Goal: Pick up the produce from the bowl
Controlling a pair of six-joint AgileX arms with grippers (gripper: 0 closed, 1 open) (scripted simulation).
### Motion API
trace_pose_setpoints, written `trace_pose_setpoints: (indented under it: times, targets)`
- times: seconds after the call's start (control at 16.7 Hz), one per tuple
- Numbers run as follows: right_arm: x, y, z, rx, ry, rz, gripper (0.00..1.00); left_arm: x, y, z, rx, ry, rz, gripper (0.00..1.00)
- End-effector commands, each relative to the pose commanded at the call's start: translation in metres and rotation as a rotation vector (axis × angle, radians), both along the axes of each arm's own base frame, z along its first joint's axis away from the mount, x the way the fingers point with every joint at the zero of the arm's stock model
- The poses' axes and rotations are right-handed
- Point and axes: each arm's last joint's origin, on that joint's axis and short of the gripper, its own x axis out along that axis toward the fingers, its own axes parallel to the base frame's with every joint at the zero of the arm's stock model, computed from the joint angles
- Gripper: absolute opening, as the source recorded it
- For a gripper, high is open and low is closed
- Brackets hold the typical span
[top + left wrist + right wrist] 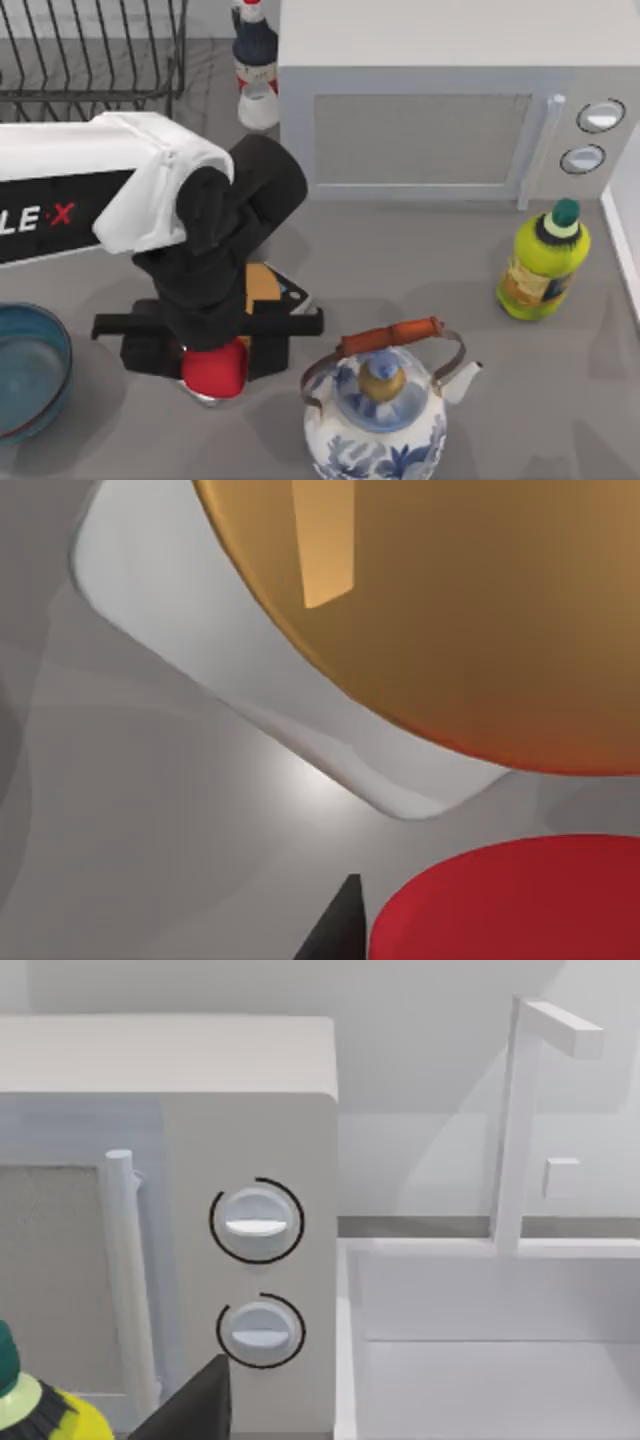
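The left gripper (212, 368) was seen in the top view pointing down over the table, just left of the teapot (378, 420), with the red produce (215, 370) at its tip. The jaws appeared closed on the produce, which sat between the black finger blocks; the grip was judged firm, since the lump lay well apart from the blue bowl (30, 368), and the bowl itself looked bare at the table's left edge. In the left wrist view the produce (510, 900) lay close under the camera, beside one dark fingertip (335, 925), with the orange-topped scale (450, 610) and its pale base directly beyond. The scale (268, 285) was partly hidden under the arm in the top view. From this, the produce was judged to be already lifted from the bowl and carried over the scale, so the pick itself looked done.

Farther out, a microwave (440, 120), a yellow-green bottle (543, 262), a red-capped dark bottle (255, 55) and a wire rack (90, 50) stood at the back. The right wrist view faced the microwave dials (257, 1222) and a white sink (490, 1330); the state of the right jaws could not be told.
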Motion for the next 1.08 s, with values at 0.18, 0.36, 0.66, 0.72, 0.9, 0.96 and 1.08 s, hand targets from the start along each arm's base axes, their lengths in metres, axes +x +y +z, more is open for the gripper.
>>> trace_pose_setpoints:
  times: [0.18,0.36,0.66,0.72,0.9,0.96,1.08]
  targets:
    - [0.0000,0.0000,0.0000,0.000,0.000,0.000,1.00,0.0011,-0.0004,-0.0032,0.000,0.001,0.000,0.00]
    - [0.0000,0.0000,0.0000,0.000,0.000,0.000,1.00,0.0011,-0.0004,-0.0032,0.000,0.001,0.000,0.08]
    - [0.0000,0.0000,0.0000,0.000,0.000,0.000,1.00,0.0011,-0.0004,-0.0032,0.000,0.001,0.000,0.45]
    - [0.0000,0.0000,0.0000,0.000,0.000,0.000,1.00,0.0011,-0.0004,-0.0032,0.000,0.001,0.000,0.53]
    - [0.0000,0.0000,0.0000,0.000,0.000,0.000,1.00,0.0011,-0.0004,-0.0032,0.000,0.001,0.000,0.75]
    - [0.0000,0.0000,0.0000,0.000,0.000,0.000,1.00,0.0011,-0.0004,-0.0032,0.000,0.001,0.000,0.83]
    - [0.0000,0.0000,0.0000,0.000,0.000,0.000,1.00,0.0011,-0.0004,-0.0032,0.000,0.001,0.000,0.98]
